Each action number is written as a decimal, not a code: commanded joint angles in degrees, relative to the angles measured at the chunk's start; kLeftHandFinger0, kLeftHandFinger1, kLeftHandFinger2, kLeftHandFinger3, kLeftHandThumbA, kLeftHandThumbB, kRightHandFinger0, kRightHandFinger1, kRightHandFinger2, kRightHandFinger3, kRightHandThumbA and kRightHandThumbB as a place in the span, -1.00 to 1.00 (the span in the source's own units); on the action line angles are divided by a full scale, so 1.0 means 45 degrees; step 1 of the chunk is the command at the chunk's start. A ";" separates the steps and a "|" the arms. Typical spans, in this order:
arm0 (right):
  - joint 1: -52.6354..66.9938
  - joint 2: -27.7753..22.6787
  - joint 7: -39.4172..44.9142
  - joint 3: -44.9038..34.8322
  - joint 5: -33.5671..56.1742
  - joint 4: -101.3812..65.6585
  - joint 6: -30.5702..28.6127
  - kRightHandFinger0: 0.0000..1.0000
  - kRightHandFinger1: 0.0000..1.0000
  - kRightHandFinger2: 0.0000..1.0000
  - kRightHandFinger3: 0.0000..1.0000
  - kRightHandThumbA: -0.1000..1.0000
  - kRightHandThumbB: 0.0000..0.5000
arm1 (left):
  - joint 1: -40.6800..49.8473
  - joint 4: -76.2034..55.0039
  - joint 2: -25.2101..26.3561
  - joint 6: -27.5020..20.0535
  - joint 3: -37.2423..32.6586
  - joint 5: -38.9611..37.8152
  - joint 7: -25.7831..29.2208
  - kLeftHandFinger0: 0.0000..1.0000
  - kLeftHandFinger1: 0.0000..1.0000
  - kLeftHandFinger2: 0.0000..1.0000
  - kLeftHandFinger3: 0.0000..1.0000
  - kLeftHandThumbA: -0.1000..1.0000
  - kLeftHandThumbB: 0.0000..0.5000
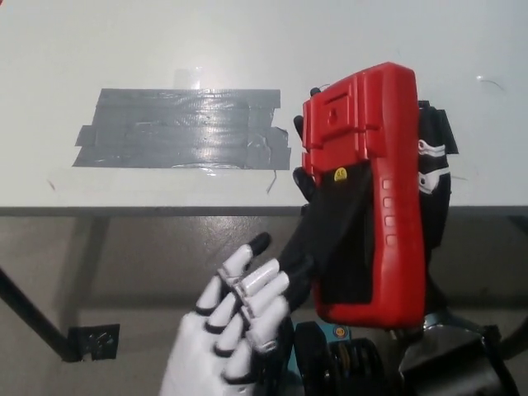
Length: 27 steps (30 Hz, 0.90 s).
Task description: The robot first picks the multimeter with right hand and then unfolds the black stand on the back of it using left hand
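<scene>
1. The multimeter [371, 190] is held up in the air at the right of the scene, off the table [165, 41], with its red back facing the camera.
2. It stands roughly upright, leaning slightly. Its top end overlaps the near part of the table and its lower end hangs past the table's near edge.
3. The right hand [433, 181] grips the multimeter from behind. Black fingertips [302, 132] curl round the left edge of the red case, and the rest of the hand shows along the right edge.
4. The black stand [330, 235] on the back of the multimeter is swung out from the case. It is hinged near the middle of the case, and its free end points down and to the left.
5. The left hand [235, 318] is at the lower middle of the picture, below and left of the multimeter. Its fingers are loosely curled and hold nothing.
6. The upper fingertips [272, 276] of the left hand lie just beside the free end of the stand. Whether they touch it cannot be told.
7. A patch of grey tape strips [181, 129] lies flat on the table, left of the multimeter.
8. The table is white, and its near edge runs across the middle of the picture.
</scene>
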 commanded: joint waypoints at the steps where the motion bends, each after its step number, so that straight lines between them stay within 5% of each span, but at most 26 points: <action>1: -0.1435 0.2228 -0.2623 0.0306 0.0273 -0.0912 -0.2847 -1.00 -0.15 0.58 1.00 -1.00 -0.61 | 0.0096 0.0980 -0.0956 -0.0330 -0.1090 0.3093 0.3713 1.00 1.00 1.00 1.00 1.00 0.67; 3: -0.2500 0.2228 -0.3050 0.0009 0.0343 -0.0729 -0.3656 -1.00 -0.18 0.58 1.00 -1.00 -0.61 | 0.0202 0.1787 -0.1184 -0.0330 -0.1136 0.3772 0.3887 1.00 1.00 1.00 1.00 1.00 0.50; 8: -0.3006 0.2228 -0.3403 0.0099 -0.0065 -0.0663 -0.4423 -1.00 -0.16 0.64 1.00 -1.00 -0.73 | -0.0098 0.2334 -0.1132 -0.0330 -0.1186 0.4295 0.4513 1.00 1.00 1.00 1.00 1.00 0.50; 17: -0.3528 0.2228 -0.3931 -0.0163 -0.0143 -0.0653 -0.4675 -0.87 0.04 0.81 1.00 -1.00 -0.79 | -0.0515 0.2425 -0.0931 -0.0185 -0.1110 0.4573 0.4461 1.00 1.00 1.00 1.00 1.00 0.57; 27: -0.3029 0.2185 -0.3615 -0.0493 0.0156 -0.0733 -0.4423 -0.82 0.12 0.72 1.00 -1.00 -0.96 | 0.0178 0.1812 -0.0506 -0.0006 -0.1152 0.4027 0.3967 1.00 1.00 1.00 1.00 1.00 0.62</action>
